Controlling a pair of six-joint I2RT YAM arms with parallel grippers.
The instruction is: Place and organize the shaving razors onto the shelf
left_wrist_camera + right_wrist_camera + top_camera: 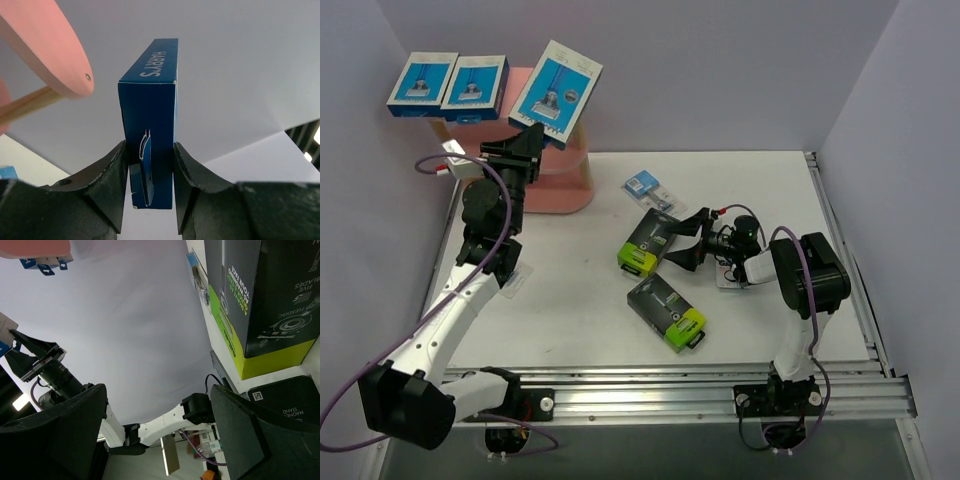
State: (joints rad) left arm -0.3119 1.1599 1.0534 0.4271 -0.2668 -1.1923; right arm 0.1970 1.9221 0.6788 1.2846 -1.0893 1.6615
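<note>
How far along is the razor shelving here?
Done: two blue boxes sit atop the shelf. In hand: the left gripper holds a third blue box. Remaining: two black boxes and a few small packs lie on the table, the open right gripper beside one.

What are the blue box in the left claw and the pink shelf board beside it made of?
Blue box: likely printed cardboard, satin; creased edges and a tucked end flap. Pink shelf board: probably painted wood or fibreboard, matte, with a screw head.
</note>
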